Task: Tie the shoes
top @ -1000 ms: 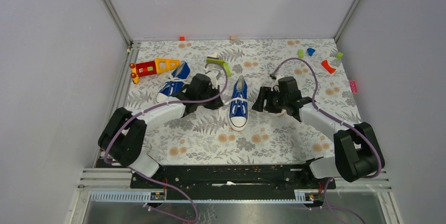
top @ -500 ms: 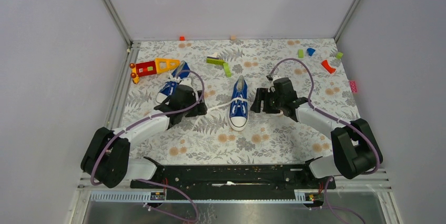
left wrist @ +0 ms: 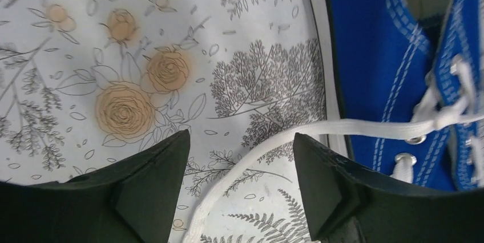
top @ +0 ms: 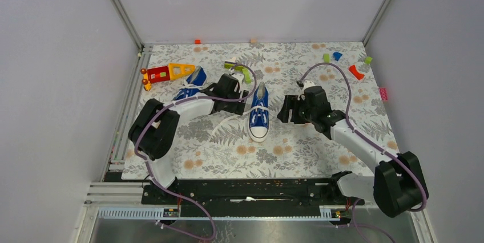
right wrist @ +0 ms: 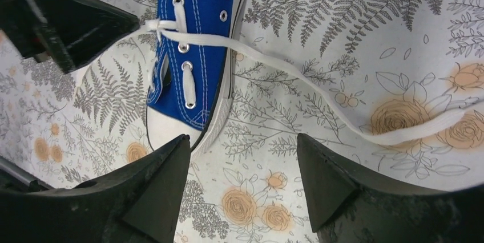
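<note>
The table [top: 297, 152] is the biggest thing. A cloth with gray ferns and soft orange roses covers it. Plain gray walls [top: 251, 3] stand at its left, far and right edges. Two arms reach in from the near edge. The left arm [top: 171, 114] is white and black with a purple cable, and it bends in toward the middle. The right arm [top: 354, 137] looks the same and comes in from the right side.

The middle shoe [top: 258, 114] is blue, and its round white rubber toe points to the near edge. It is made of rough canvas with white stitches and small metal rings. The other shoe [top: 191, 86] lies to the left, partly hidden behind the left arm. Its heel end is near a flat plastic toy [top: 165, 73] that is red, orange and yellow.

The left pincer [left wrist: 241, 160] is just beside the left side of the middle shoe. Its two black wedge fingers are spread apart and pinch nothing. A flat white lace [left wrist: 274, 134] runs over the cloth under the gap. The right pincer [right wrist: 242, 163] is to the right of the same shoe. It is spread wide too and holds nothing. A second lace [right wrist: 319, 92] lies loose on the cloth and stretches away to the right.

Small bright blocks [top: 342, 60] sit in the far right corner, well apart from the shoes.
</note>
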Tool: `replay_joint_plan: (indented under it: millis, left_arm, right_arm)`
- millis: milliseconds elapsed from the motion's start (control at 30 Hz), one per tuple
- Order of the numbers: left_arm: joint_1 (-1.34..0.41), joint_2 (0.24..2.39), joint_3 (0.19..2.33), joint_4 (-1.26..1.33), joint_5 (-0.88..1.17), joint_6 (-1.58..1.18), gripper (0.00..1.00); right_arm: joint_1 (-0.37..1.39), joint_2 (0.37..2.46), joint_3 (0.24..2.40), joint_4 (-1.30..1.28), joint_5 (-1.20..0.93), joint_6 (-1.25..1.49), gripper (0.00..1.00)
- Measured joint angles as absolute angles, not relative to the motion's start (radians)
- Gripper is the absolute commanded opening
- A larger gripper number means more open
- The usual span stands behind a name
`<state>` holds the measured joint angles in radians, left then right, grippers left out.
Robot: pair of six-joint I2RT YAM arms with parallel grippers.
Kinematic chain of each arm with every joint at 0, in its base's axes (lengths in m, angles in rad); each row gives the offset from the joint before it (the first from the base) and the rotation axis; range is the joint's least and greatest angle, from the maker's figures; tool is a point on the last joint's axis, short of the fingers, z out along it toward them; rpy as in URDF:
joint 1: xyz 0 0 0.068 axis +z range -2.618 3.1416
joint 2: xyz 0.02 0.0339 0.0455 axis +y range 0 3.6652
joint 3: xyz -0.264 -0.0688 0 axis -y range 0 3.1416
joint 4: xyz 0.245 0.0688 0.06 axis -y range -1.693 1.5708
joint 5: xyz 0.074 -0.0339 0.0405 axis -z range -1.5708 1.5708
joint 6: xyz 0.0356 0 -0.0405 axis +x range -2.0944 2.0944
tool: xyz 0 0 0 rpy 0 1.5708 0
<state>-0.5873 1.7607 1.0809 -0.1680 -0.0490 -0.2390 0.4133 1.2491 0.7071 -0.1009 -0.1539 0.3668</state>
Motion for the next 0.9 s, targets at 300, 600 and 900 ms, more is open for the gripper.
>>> replay_joint_plan:
  millis: [300, 600, 900]
  left_arm:
    - [-0.590, 1.829, 1.146, -0.337, 0.028, -0.136, 0.62]
    - [-0.622, 1.942, 1.294, -0.463, -0.032, -0.107, 0.23]
    - [-0.671, 1.956, 1.319, -0.489, -0.095, -0.096, 0.00]
  right_arm:
    - [0.413, 1.093, 0.632, -0.145, -0.159, 0.361, 0.75]
    - [0.413, 1.013, 0.580, -0.153, -0.163, 0.363, 0.75]
    - [0.413, 0.980, 0.561, -0.154, -0.187, 0.376, 0.75]
